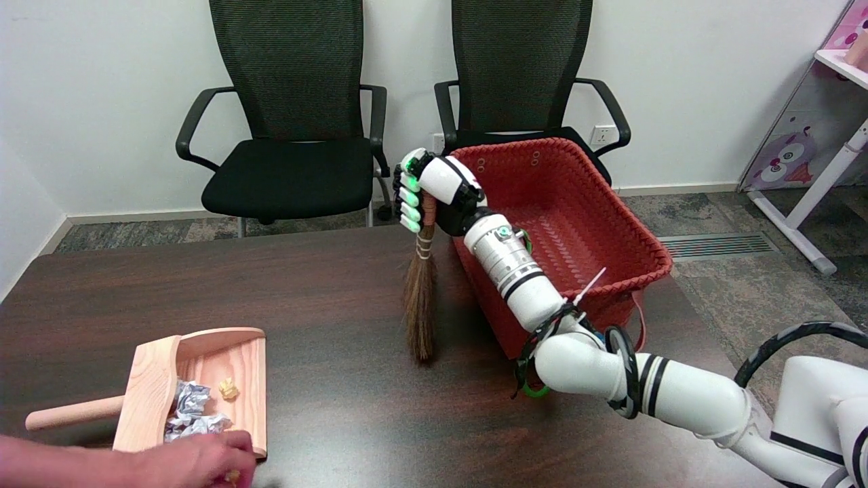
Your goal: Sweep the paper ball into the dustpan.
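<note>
Gripping the handle of a small broom (420, 291), the right hand (434, 186) has its fingers wrapped tight around the top of it. The fingers (409, 198) are curled closed, with green lights on their tips. The broom hangs straight down from the hand. Its brown bristles point at the table (325, 285), and the tips look to be touching the dark wood or just above it; I cannot tell which.

The hand is up in the air, just beside the far left corner of a big red basket (576, 217). The white arm reaches across the front of that basket from the lower right.

Well apart from the broom, at the near left part of the table, lies a wooden dustpan (156, 386) with a round handle sticking out to the left. A crumpled paper ball (192, 410), grey and white, sits inside the dustpan. A small yellow scrap (228, 389) lies in the pan too, just beside the paper ball.

A person's hand (196, 464) comes in from the lower left edge and rests at the front lip of the dustpan, with something small and yellow at its fingers.

Two black chairs (291, 135) stand behind the table, against the white wall.
</note>
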`<action>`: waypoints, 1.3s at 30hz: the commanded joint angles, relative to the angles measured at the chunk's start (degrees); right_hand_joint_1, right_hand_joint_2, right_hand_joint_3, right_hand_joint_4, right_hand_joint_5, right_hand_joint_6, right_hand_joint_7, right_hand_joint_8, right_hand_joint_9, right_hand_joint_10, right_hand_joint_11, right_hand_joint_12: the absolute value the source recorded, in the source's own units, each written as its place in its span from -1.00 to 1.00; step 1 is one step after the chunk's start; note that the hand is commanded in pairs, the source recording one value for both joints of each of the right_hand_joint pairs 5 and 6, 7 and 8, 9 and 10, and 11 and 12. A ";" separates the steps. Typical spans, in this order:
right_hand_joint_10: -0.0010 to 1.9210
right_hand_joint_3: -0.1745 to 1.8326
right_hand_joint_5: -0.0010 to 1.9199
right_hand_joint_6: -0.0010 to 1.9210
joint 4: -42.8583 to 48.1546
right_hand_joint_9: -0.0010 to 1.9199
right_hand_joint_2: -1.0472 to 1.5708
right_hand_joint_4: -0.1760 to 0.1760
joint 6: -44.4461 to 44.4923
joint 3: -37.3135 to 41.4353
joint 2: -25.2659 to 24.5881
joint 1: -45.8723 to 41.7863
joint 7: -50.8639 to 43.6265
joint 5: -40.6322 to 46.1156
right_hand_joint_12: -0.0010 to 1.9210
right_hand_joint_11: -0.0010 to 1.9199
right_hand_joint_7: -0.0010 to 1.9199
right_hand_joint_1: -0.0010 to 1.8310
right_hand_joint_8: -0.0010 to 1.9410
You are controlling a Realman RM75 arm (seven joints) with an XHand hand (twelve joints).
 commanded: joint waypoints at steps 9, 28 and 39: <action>1.00 1.00 1.00 1.00 -0.48 1.00 0.97 -0.01 1.89 1.51 -0.06 1.79 -0.99 5.18 1.00 1.00 1.00 -0.17 0.98; 1.00 1.00 1.00 1.00 -2.55 1.00 0.98 -0.02 3.03 1.56 1.86 1.33 -0.75 6.47 1.00 1.00 1.00 -0.17 0.98; 1.00 1.00 1.00 1.00 -15.32 1.00 0.99 -0.02 3.55 2.00 9.13 0.83 -0.47 0.05 1.00 1.00 1.00 -0.16 0.98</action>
